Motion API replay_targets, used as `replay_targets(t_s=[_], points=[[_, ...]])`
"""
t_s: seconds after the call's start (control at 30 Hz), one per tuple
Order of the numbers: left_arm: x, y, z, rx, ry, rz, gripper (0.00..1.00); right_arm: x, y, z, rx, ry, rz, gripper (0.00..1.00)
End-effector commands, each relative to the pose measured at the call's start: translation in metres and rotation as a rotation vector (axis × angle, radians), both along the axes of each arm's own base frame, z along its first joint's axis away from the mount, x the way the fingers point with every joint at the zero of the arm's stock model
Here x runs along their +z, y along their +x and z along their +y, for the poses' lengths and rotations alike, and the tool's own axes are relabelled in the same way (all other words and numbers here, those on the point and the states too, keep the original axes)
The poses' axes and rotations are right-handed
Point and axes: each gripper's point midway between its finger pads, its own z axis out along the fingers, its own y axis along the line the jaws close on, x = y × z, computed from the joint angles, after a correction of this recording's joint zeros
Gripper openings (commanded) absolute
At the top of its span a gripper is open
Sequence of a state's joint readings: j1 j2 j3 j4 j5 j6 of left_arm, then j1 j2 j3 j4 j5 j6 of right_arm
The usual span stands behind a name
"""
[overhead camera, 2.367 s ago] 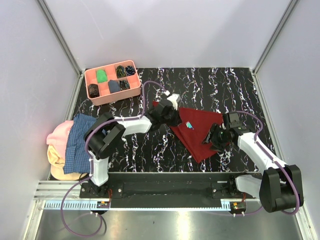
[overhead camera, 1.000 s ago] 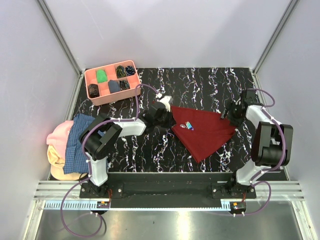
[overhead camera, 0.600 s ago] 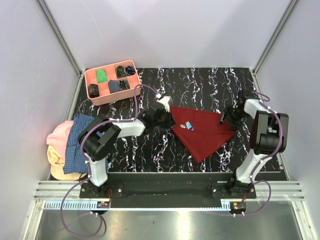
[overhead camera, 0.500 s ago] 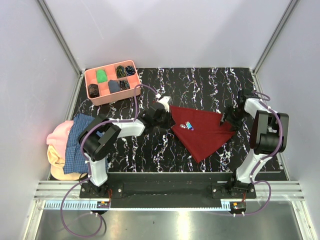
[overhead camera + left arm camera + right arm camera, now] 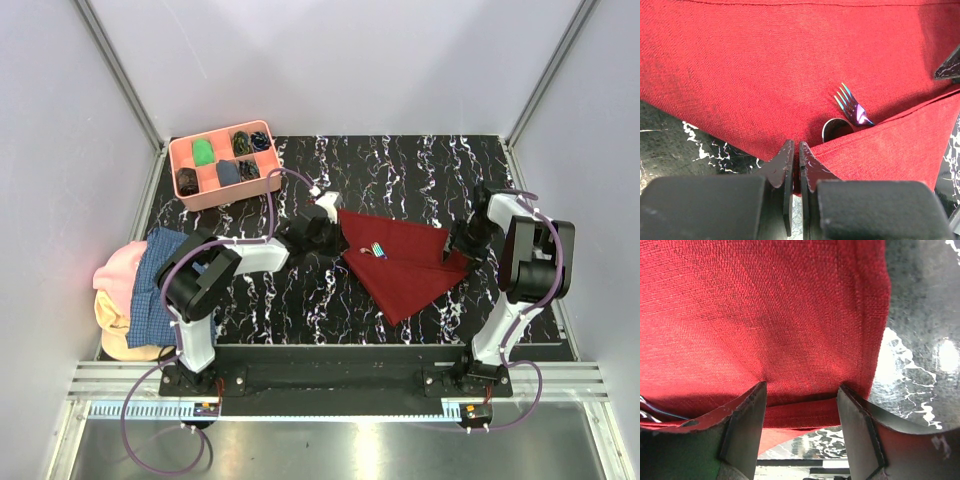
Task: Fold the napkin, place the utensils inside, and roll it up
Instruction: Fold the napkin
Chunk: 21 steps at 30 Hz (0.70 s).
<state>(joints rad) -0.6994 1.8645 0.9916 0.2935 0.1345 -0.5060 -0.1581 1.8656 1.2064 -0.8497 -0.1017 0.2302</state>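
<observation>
The red napkin (image 5: 405, 272) lies on the black table (image 5: 290, 290), a bit to the right of the middle. It is folded into a pointy shape. A fork (image 5: 852, 107) and a spoon (image 5: 834, 129) lie on it. A flap of cloth covers their handles, so only their heads peek out.

The left gripper (image 5: 795, 150) sits at the napkin's left edge. Its fingers are pressed together and seem to pinch the cloth right where the flap starts, likely to hold the fold in place.

The right gripper (image 5: 802, 397) is at the right corner. Its fingers are spread wide with the cloth's edge between them, not squeezing it. It looks ready to grab that side for rolling.
</observation>
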Motion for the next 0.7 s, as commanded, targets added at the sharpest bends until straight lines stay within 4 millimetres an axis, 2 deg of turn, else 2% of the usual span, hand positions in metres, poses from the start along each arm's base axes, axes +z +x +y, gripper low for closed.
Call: replay_targets(t_s=[0.0, 0.17, 0.3, 0.4, 0.43, 0.53, 0.57, 0.67], points=[[0.028, 0.016, -0.001, 0.023, -0.052, -0.085, 0.00, 0.003, -0.001, -0.015, 0.009, -0.071, 0.028, 0.66], [0.025, 0.019, 0.001, 0.018, -0.043, -0.088, 0.00, -0.001, -0.001, -0.019, 0.008, -0.092, 0.042, 0.66], [0.026, 0.024, 0.000, 0.017, -0.031, -0.095, 0.00, 0.004, 0.003, -0.020, 0.004, -0.095, 0.025, 0.66], [0.034, 0.031, 0.000, 0.025, -0.033, -0.110, 0.17, 0.013, 0.008, -0.017, -0.003, -0.085, -0.011, 0.67], [0.037, 0.033, 0.000, 0.027, -0.031, -0.117, 0.28, 0.016, 0.010, -0.016, -0.005, -0.076, -0.026, 0.67], [0.047, 0.042, 0.004, 0.049, -0.020, -0.135, 0.41, 0.036, 0.023, -0.004, -0.004, -0.014, -0.109, 0.68], [0.051, 0.048, 0.006, 0.059, -0.021, -0.144, 0.49, 0.043, 0.027, -0.003, -0.006, -0.008, -0.137, 0.68], [0.056, 0.054, 0.013, 0.076, -0.019, -0.149, 0.59, 0.071, 0.036, 0.002, -0.006, 0.016, -0.233, 0.68]])
